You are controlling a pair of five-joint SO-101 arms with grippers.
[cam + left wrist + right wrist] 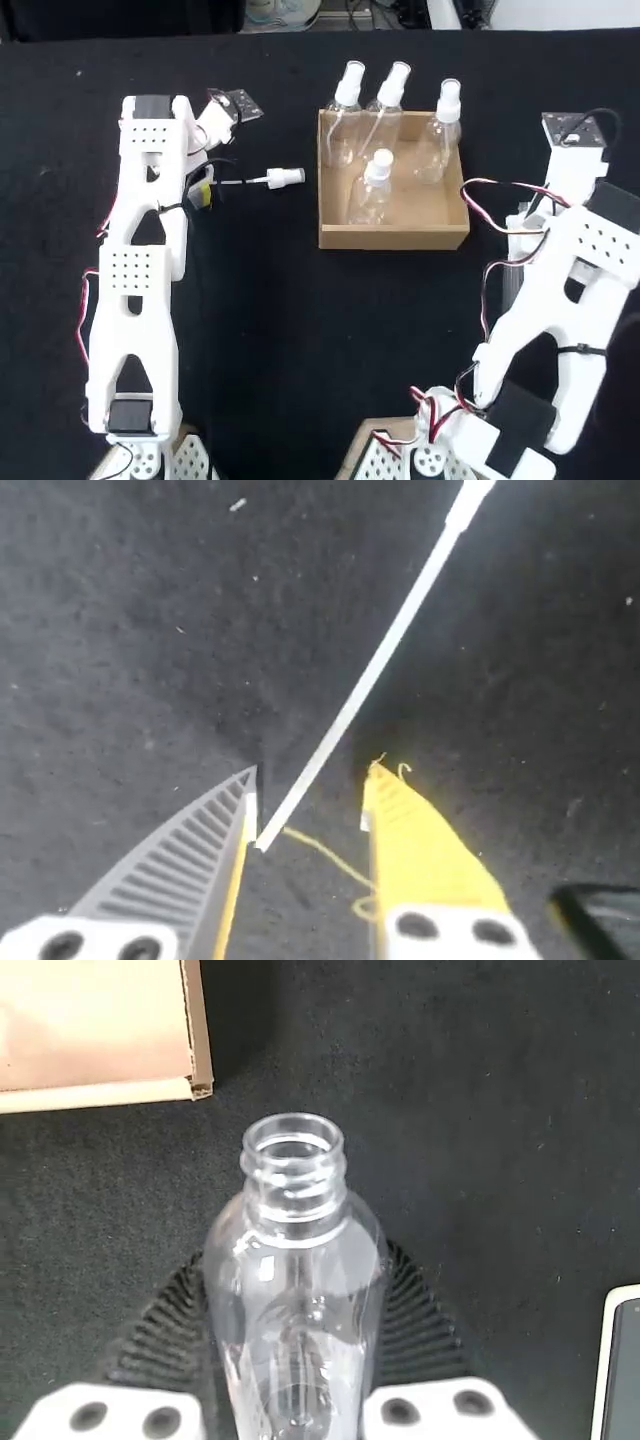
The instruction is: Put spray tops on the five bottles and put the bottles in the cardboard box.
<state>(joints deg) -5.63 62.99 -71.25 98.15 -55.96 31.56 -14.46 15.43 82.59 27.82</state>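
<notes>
Left claw (310, 805) is spread open over the black table (260, 330), the spray top (285, 178) lying near the cardboard box (392, 238) with its dip tube (370, 670) running between the fingers. Right claw (297, 1290) is clamped on an uncapped clear bottle (295, 1210) just off a box corner. Four capped bottles (372, 192) sit inside the box.

The left arm (140, 270) lies long and nearly straight above the counter (270, 330). The left gripper (311, 775) points down at it, with its grey finger (215, 820) and yellow finger (405, 820) spread apart on either side of a thin white tube (380, 660). The right arm (560, 300) extends from its base. The right gripper (300, 1260) has its dark ribbed fingers (415, 1310) pressed against both sides of a clear bottle (293, 1175).
</notes>
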